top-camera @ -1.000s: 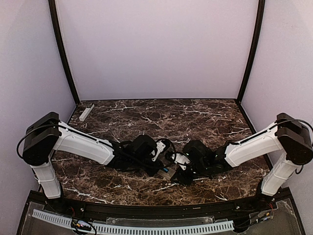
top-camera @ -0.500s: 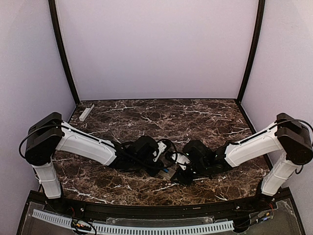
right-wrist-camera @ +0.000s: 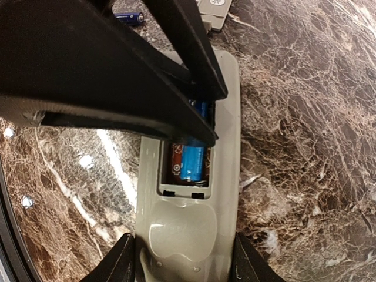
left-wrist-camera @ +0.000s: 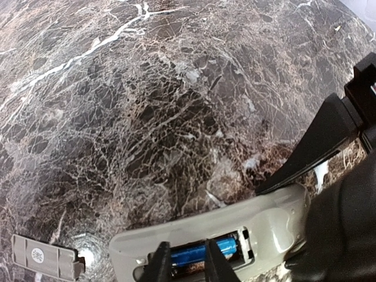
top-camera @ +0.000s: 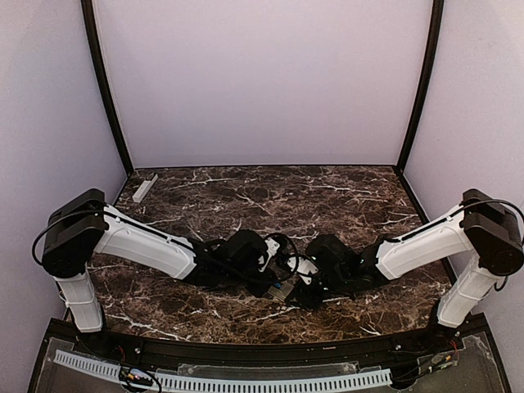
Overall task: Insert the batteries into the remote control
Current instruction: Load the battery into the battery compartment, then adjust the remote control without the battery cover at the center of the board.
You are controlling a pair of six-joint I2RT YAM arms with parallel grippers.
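Nearest us, midway along the near side of the marble table (top-camera: 327, 196), the remote control (right-wrist-camera: 188, 235) lies back up with its compartment open. The right gripper (right-wrist-camera: 185, 261) clamps one end of it, a finger on each long side. If that hold slackens, we judge the handset could skate on the smooth stone under any push.

One blue seated battery (right-wrist-camera: 192, 161) lies in the compartment, and the slot beside it shows no blue. The left gripper (left-wrist-camera: 188, 263) has its fingers narrowly apart astride this cell. We cannot tell whether they pinch it or only bracket it. Rising while pinched could drag the cell back out, and pressing off-centre could tip one end up.

Beyond the remote's other end lie the loose battery (right-wrist-camera: 128, 16) and the cover (left-wrist-camera: 44, 258). A brush from either arm could send that battery rolling.

In the far left corner rests a grey bar (top-camera: 145, 187), well apart from everything else.
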